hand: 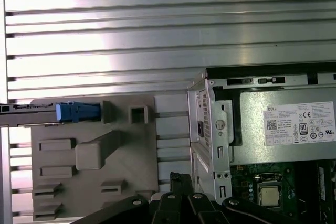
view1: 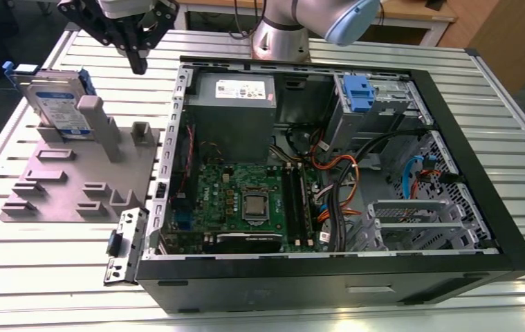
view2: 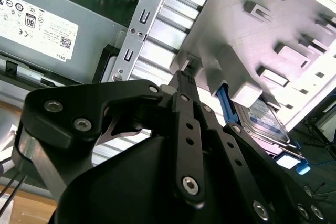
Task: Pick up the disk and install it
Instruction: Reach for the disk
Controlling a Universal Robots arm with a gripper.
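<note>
A robot's hand (view1: 138,63) hangs above the slatted metal surface (view1: 50,277) in the upper left of the exterior view. It sits between the disk (view1: 57,104) and an open computer case (view1: 336,270). Its black fingers appear drawn together at the tips and grip nothing. The disk stands on edge in a grey holder (view1: 68,187) at the left of the frame, apart from the hand, with its blue bracket showing at the top corners. The case lies on its side across the centre and right. A power supply (view1: 234,90) sits at the case's upper left, a motherboard (view1: 243,197) lies below that, and a drive cage (view1: 387,104) with a blue tab (view1: 358,93) is at upper right. In the first wrist view the disk (hand: 73,112) is seen edge-on in the holder, beside the case's corner.
</note>
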